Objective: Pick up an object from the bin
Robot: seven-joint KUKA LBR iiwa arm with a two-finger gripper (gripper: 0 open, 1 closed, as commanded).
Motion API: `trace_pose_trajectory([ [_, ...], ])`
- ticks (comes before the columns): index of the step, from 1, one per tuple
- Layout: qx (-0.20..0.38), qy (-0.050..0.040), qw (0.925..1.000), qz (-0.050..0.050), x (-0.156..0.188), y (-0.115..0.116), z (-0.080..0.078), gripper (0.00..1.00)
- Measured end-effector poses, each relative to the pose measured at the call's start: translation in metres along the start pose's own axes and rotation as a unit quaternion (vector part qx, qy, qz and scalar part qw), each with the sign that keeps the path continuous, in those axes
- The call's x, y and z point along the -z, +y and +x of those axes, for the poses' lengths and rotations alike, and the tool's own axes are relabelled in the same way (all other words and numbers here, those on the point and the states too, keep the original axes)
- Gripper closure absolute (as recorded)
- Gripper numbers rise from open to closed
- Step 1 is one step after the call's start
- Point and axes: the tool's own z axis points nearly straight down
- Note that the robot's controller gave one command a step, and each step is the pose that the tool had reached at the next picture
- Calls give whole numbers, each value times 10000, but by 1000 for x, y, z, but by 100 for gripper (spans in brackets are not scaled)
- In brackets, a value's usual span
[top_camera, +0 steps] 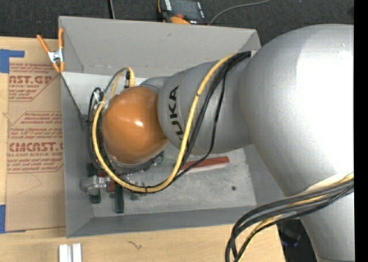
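My gripper (118, 199) pokes out as dark parts under the wrist, low over the bin floor near the front left corner. A small silver and dark piece (94, 184) sits just to its left by the left wall; I cannot tell whether it is a loose thing or part of the gripper. On the floor to the right, apart from the gripper, lies a long flat red thing (210, 164), its left end hidden under the arm. Whatever lies directly under the wrist is hidden.
The arm reaches in from the right and covers most of the bin's middle and back. An orange dome and yellow and black cables sit over the wrist. Bare grey floor shows along the front and at the front right.
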Motion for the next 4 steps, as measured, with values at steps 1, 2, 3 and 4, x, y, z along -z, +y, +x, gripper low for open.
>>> trace_pose_trajectory([
  [1,-17,-14,10000,-7,0,0,1,0],
  [2,-12,-65,10000,1,3,1,-4,100],
  [3,-18,-47,10000,26,69,0,-6,100],
  [4,-25,-47,10000,28,124,0,-8,100],
])
